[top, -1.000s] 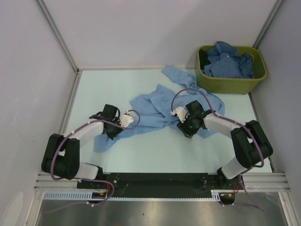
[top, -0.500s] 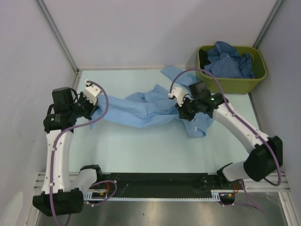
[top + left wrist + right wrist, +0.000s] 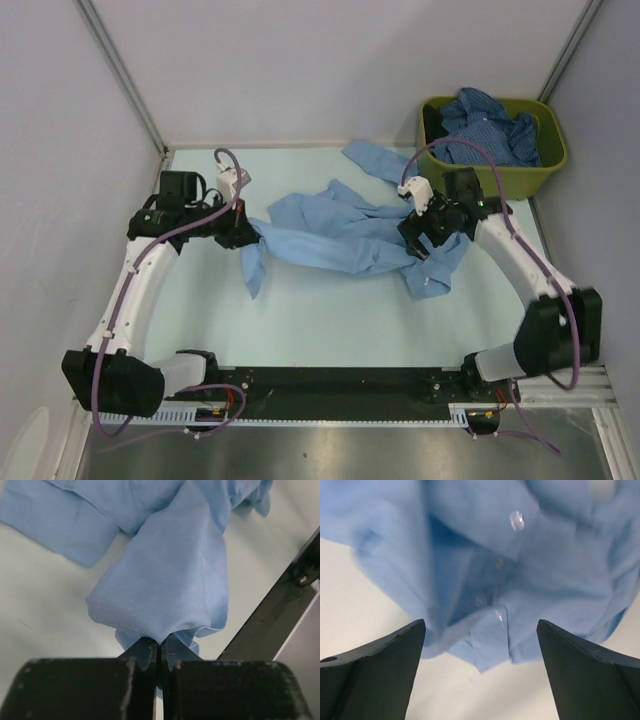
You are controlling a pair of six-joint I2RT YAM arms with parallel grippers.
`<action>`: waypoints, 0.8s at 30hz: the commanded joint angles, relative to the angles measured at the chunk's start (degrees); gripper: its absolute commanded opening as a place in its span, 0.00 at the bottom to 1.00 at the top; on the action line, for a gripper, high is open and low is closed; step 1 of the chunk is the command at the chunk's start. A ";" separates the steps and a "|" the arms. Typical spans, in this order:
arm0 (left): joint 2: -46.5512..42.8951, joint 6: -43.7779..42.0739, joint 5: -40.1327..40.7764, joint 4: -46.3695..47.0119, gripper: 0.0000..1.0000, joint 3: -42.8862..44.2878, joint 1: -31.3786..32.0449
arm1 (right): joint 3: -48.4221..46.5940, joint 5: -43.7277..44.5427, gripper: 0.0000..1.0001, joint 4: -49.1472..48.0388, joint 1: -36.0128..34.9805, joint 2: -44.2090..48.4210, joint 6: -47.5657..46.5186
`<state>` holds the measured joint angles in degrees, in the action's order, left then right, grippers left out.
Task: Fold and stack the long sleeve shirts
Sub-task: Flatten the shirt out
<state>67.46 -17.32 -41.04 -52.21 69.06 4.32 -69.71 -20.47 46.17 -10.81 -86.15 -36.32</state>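
Nothing folded yet: light shirt [image 3: 330, 235] crumpled, left pincer [image 3: 159, 647] clamping its nine-o'clock end, right pincer [image 3: 481, 626] wide; dark shirts [image 3: 490, 135] in one-o'clock bin [image 3: 490, 181].

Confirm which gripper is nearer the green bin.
Right. The right gripper is open over the light blue shirt, just left of the green bin; the left gripper is much farther left, shut on that shirt.

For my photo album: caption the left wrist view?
Left gripper shut on a bunched fold of light blue shirt, pale table beyond.
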 commanded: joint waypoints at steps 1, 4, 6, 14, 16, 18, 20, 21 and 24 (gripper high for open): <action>2.31 18.97 0.24 10.19 0.00 2.92 1.13 | 9.45 -3.89 1.00 -19.22 -8.24 18.97 5.72; 6.62 24.43 4.99 10.28 0.00 6.35 1.13 | 16.42 -0.90 1.00 -27.61 -18.35 26.90 6.17; 8.74 26.46 5.09 10.28 0.00 8.19 1.04 | 18.90 3.31 1.00 -32.08 -26.41 27.53 5.82; 8.39 33.05 1.93 12.48 0.00 9.25 -6.23 | 18.48 11.16 0.98 -41.33 -33.22 12.51 1.95; 7.51 33.93 1.75 12.74 0.00 9.52 -7.13 | 17.77 11.33 0.98 -44.84 -34.01 10.57 1.69; 7.07 34.46 1.31 12.83 0.00 9.60 -7.83 | 17.68 12.03 0.96 -49.47 -34.72 8.72 0.46; 6.19 34.63 1.05 12.83 0.00 9.43 -7.57 | 17.24 13.70 0.89 -51.96 -34.98 7.32 0.37; 5.93 34.64 0.87 12.83 0.00 9.17 -7.74 | 16.37 14.48 0.87 -53.71 -34.98 6.88 0.72; 5.05 34.99 0.78 12.92 0.00 8.38 -8.01 | 15.40 15.81 0.79 -55.13 -34.98 5.73 0.89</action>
<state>75.64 15.35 -38.20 -41.17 75.77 -3.36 -51.03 -7.68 0.78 -45.60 -79.46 -34.76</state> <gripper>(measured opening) 0.012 0.824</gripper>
